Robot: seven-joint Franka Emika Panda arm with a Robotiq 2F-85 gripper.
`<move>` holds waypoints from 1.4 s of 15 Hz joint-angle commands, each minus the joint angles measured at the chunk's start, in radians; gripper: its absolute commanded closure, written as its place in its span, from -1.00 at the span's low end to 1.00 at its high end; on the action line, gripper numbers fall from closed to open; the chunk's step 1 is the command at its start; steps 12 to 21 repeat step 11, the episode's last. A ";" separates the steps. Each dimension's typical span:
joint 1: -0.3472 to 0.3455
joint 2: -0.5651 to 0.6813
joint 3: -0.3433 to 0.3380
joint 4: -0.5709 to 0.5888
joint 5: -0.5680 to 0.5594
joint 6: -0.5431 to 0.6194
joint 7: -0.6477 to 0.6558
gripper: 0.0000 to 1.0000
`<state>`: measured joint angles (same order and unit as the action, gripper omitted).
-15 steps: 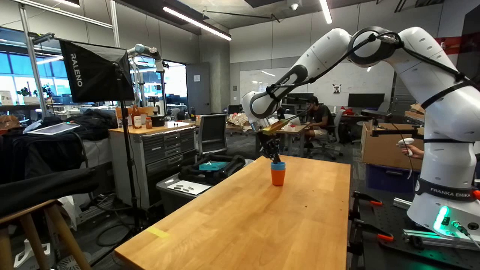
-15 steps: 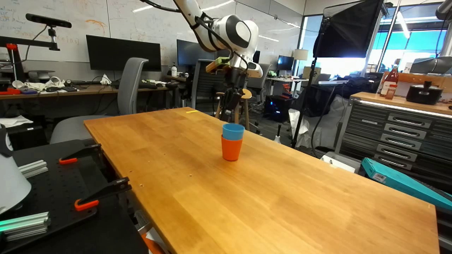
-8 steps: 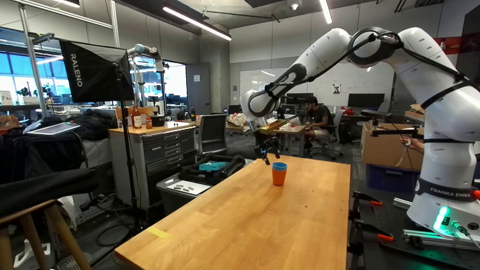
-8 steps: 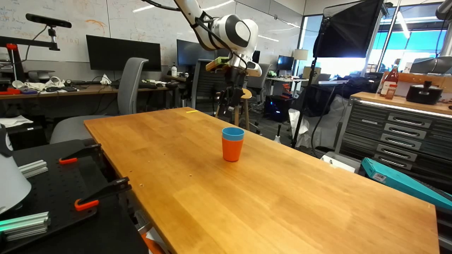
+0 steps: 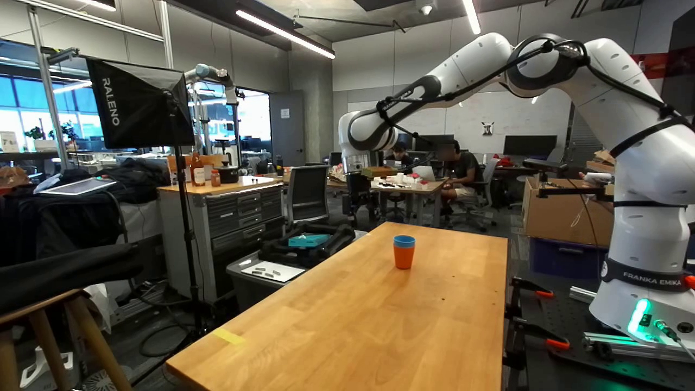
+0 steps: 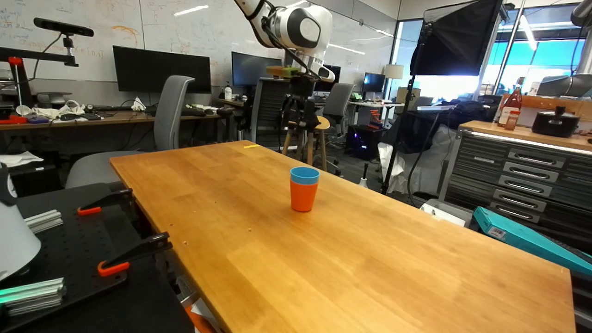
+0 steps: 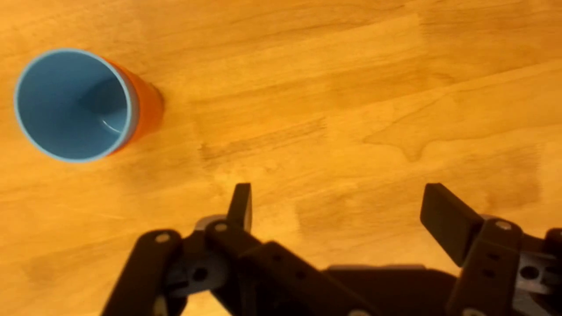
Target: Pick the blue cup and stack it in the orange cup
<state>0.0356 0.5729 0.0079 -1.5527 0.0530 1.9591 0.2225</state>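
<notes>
The blue cup (image 5: 404, 240) (image 6: 305, 175) sits nested upright inside the orange cup (image 5: 403, 257) (image 6: 303, 195), its upper band and rim standing out above the orange. In the wrist view I look down into the blue cup (image 7: 66, 105) at the upper left, where a strip of the orange cup (image 7: 147, 103) shows beside it. My gripper (image 7: 339, 186) is wide open, with only table wood visible between its fingers (image 7: 450, 224). In both exterior views the gripper hangs above and away from the cups, touching neither.
Both cups stand on a long wooden table (image 5: 380, 326). Black clamps with orange tips (image 6: 113, 268) grip the table edge on the robot base's side. Beyond the opposite edge is a grey bin with a black case (image 5: 307, 244), and a softbox lamp (image 5: 140, 103) stands farther off.
One second ago the gripper was at the blue cup's rim. It has let go, opened, and moved up and away. The blue cup has dropped slightly deeper into the orange cup.
</notes>
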 commanded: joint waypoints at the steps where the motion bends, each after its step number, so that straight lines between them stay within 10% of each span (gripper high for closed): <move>1: -0.021 0.002 0.030 0.068 0.040 -0.001 -0.132 -1.00; 21: -0.026 0.001 0.013 0.134 0.012 -0.019 -0.215 -1.00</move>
